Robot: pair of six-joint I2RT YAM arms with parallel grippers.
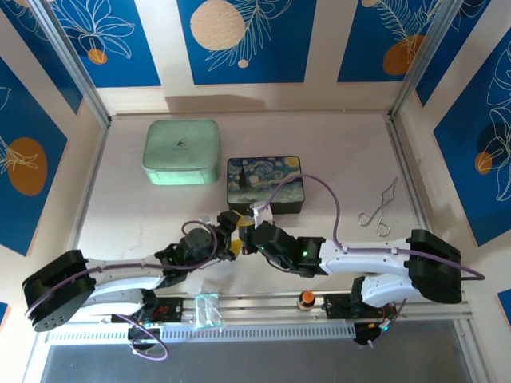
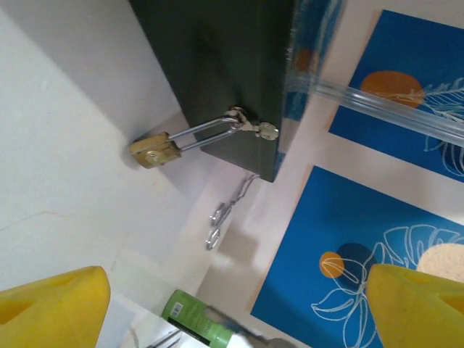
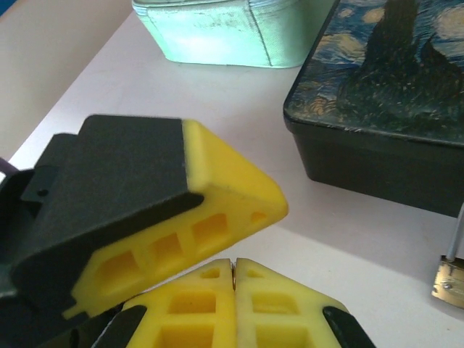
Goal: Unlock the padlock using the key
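Now, the left tool (image 2: 233, 279) hangs with its yellow fingers spread wide, holding nothing. Ahead of it the padlock (image 2: 154, 150) rests on the counter (image 2: 58, 145), shackle threaded through the hasp of the dark box (image 2: 217, 65). Beside it, the right tool (image 3: 233, 274) has its pads pressed together; a thin sliver at their seam may be the key (image 3: 233, 265), though we cannot be sure. We judge insertion is in hand: next, steady the lock body and align key with keyway.
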